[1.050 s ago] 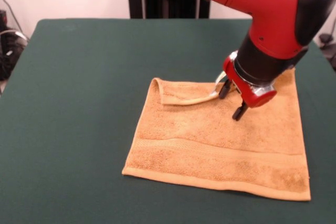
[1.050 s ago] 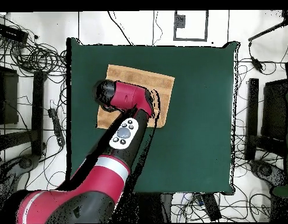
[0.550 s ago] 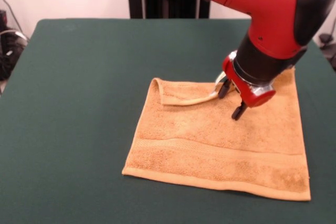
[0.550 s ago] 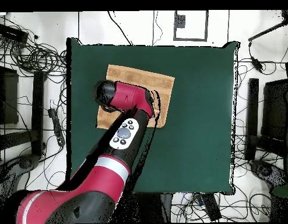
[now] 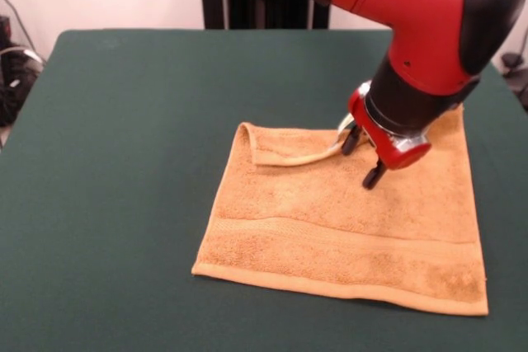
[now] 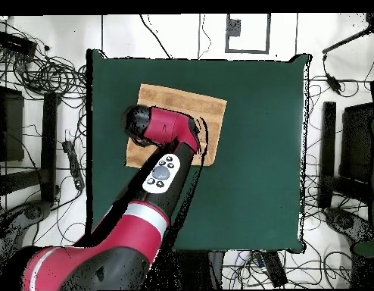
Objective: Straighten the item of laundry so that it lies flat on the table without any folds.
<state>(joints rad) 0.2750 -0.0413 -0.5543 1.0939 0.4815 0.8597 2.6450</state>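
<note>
I see the towel [image 5: 346, 220] lying on the green table [image 5: 124, 162], toward my front view's right side; most of it is flat, but its far edge is folded over into a strip with a raised hem, running from the far-left corner toward the gripper [image 5: 361, 157]; the gripper hangs over the towel's far part, its two dark fingers [image 5: 374, 176] spread apart and holding nothing; one tip sits at the end of the fold; from overhead the arm [image 6: 163, 151] covers much of the towel [image 6: 197, 102].
</note>
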